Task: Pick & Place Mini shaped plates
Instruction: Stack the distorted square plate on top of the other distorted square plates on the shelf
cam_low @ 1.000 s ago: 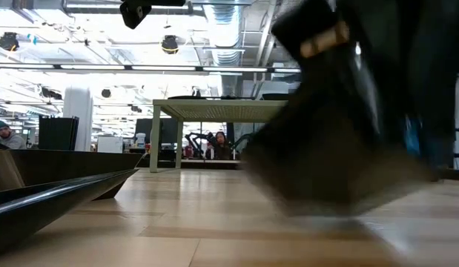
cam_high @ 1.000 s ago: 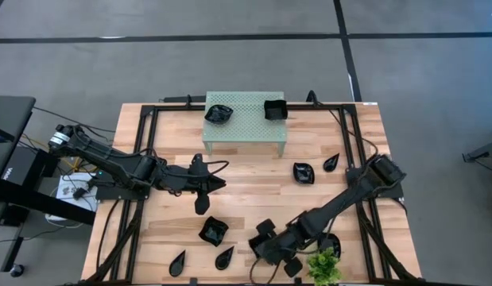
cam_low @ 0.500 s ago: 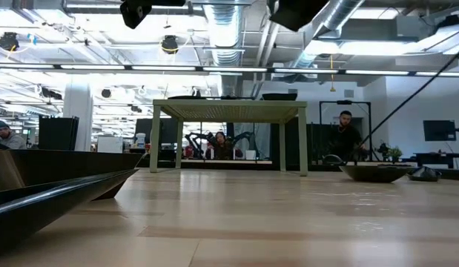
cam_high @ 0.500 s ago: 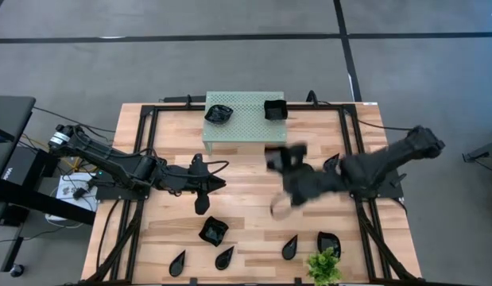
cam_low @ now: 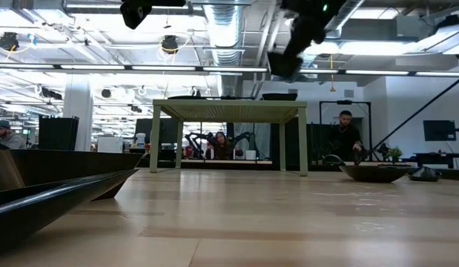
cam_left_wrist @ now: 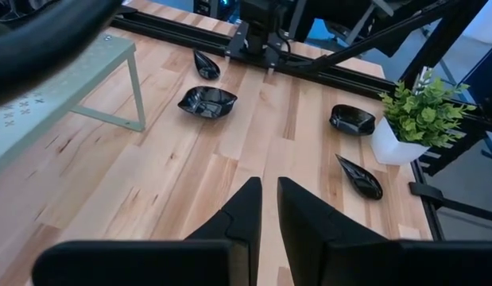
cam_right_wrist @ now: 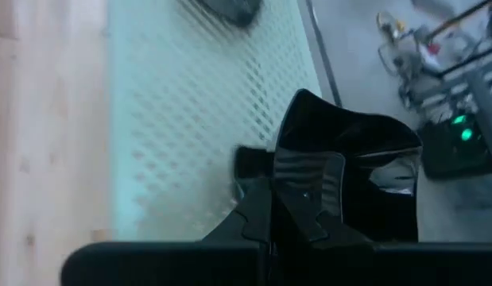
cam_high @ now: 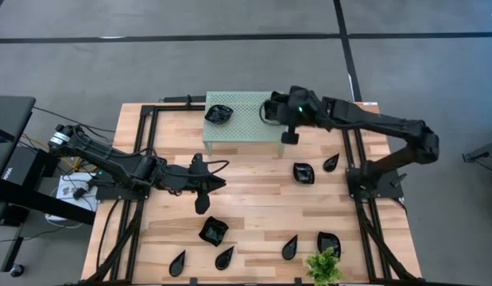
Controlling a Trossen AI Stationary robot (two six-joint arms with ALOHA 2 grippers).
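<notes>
I've got the right gripper [cam_right_wrist: 287,208] clamped on a mini plate [cam_right_wrist: 349,171] over the green stand [cam_high: 244,127]; next I lower and release. Left gripper [cam_left_wrist: 268,208] idles, slightly open, empty.

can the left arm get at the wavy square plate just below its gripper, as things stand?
Probably yes. The left gripper hangs empty over bare table, and the wavy square plate sits close by with nothing between them. The right gripper is far off at the green stand, shut on a square plate.

Overhead camera faces straight down; low camera looks level across the surface [cam_low: 288,215] (both include the green stand [cam_high: 244,115]).
</notes>
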